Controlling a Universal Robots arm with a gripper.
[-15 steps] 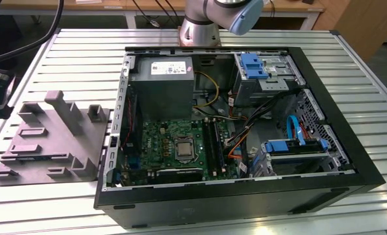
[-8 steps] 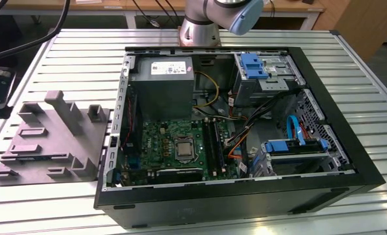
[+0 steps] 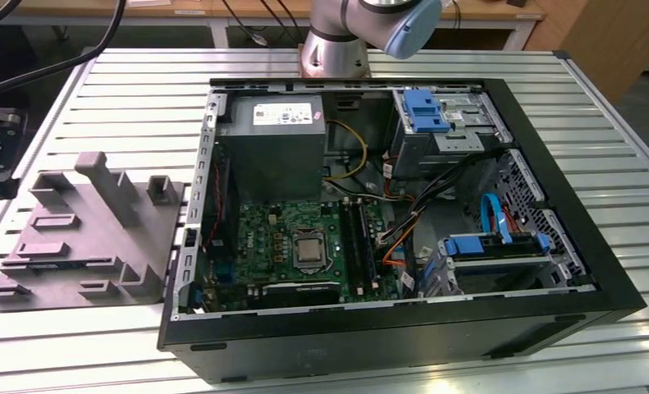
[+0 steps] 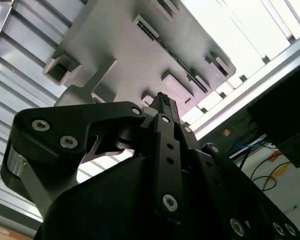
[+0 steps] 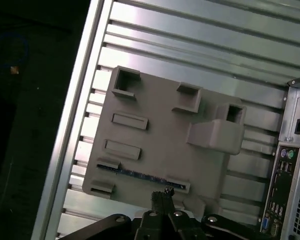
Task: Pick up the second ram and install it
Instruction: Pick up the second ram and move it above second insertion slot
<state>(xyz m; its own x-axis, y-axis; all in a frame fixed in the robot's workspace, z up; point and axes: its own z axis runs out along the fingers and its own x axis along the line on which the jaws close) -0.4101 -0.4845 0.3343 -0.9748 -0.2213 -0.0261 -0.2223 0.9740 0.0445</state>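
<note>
The second ram (image 5: 135, 173) is a thin dark blue strip standing on edge in a long slot of the grey fixture (image 5: 160, 130). In the first wrist view my gripper (image 5: 162, 194) hangs well above the fixture, its tips showing just past one end of the strip. The two black fingers are pressed together with nothing between them, which the second wrist view confirms for the gripper (image 4: 162, 100) over the fixture (image 4: 135, 45). The fixture (image 3: 84, 238) lies at the exterior view's left, beside the open computer case (image 3: 390, 328). The green motherboard (image 3: 302, 238) with its long black slots (image 3: 357, 238) lies inside the case.
The arm's base (image 3: 335, 49) stands behind the case on the slatted metal table (image 3: 127, 98). Inside the case are a grey power supply (image 3: 269, 148), drive cages with blue clips (image 3: 422, 111) and loose cables (image 3: 406, 230). The case's rear ports (image 5: 280, 190) lie close to the fixture.
</note>
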